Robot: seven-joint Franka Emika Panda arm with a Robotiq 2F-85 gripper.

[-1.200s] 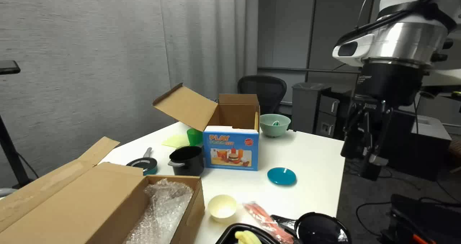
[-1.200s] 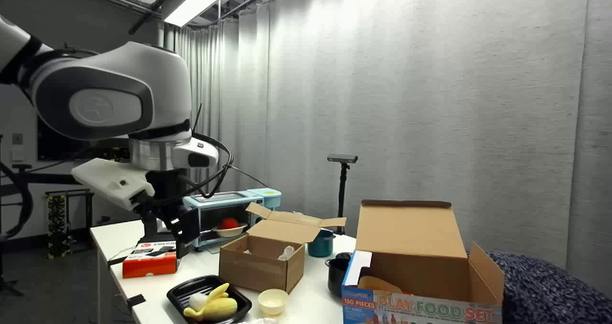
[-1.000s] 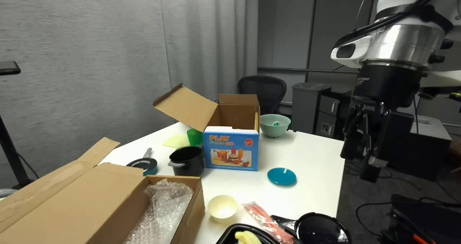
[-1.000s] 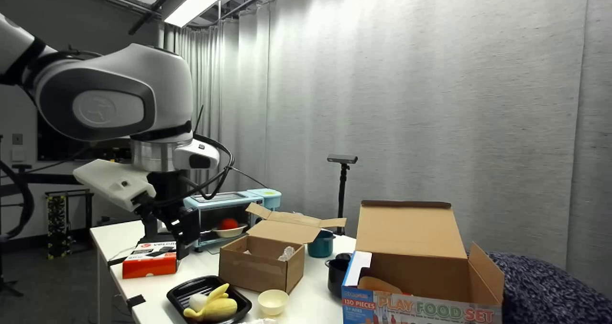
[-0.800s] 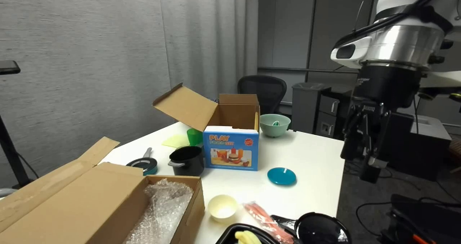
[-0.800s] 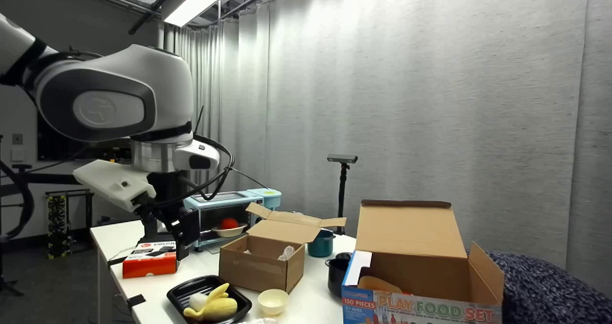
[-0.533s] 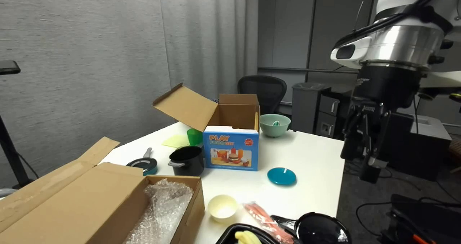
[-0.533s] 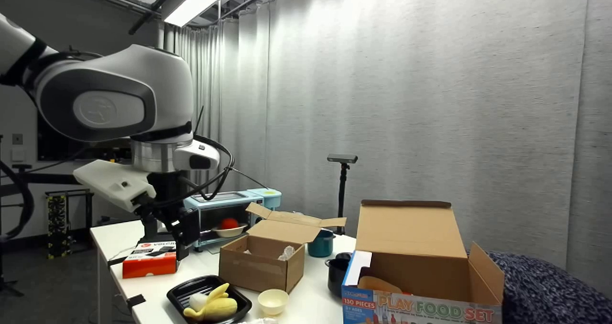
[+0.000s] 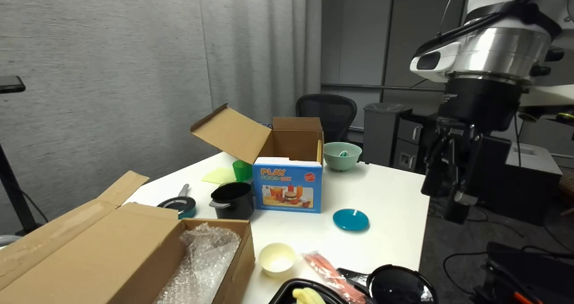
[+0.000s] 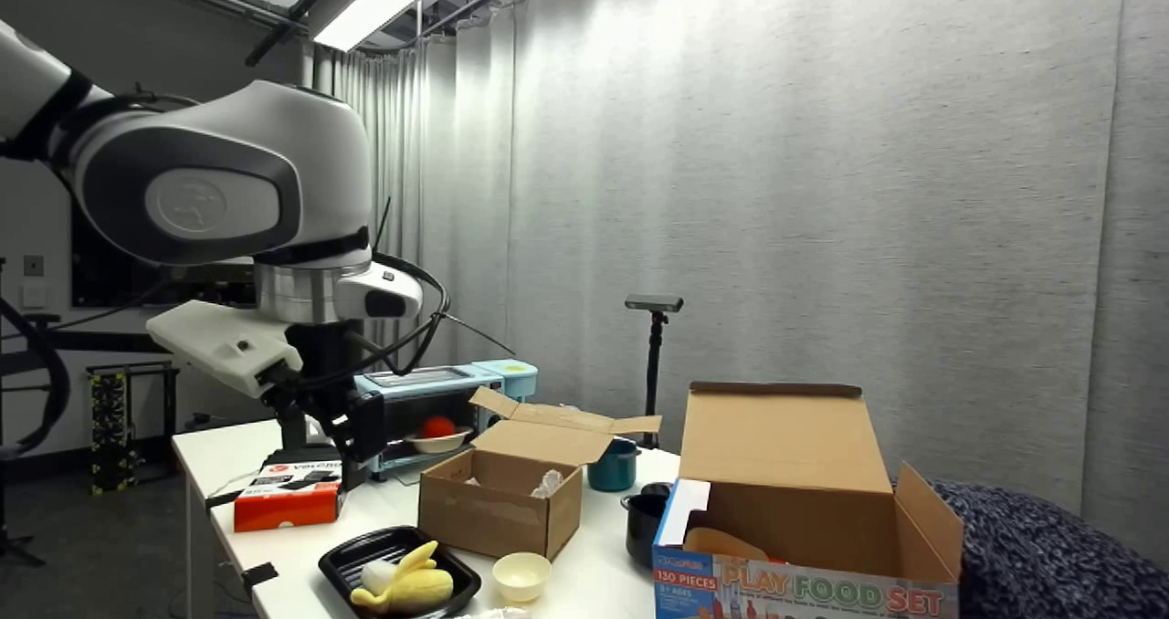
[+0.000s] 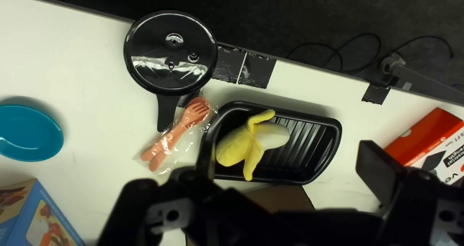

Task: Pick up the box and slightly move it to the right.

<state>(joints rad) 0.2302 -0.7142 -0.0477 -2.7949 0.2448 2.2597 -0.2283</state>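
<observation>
The box (image 9: 288, 187) is a small blue printed carton with brown flaps standing open. It sits upright on the white table. It shows at the lower right of an exterior view (image 10: 804, 592) and at the lower left corner of the wrist view (image 11: 43, 217), partly cut off in both. My gripper (image 9: 444, 201) hangs in the air near the table's edge, well apart from the box. In the wrist view my gripper (image 11: 288, 155) has its fingers spread wide with nothing between them, above a black tray with a plush banana.
A larger plain cardboard box (image 9: 89, 250) with bubble wrap stands open at the front. Around lie a black pot (image 9: 234, 201), teal plate (image 9: 350, 219), green bowl (image 9: 342, 155), cream bowl (image 9: 276, 258), black tray (image 11: 311, 166), black pan (image 11: 170, 53) and red-white carton (image 10: 285, 508).
My arm and gripper have shifted slightly, toward the left in one exterior view and toward the right in another. The box and the other objects have not moved.
</observation>
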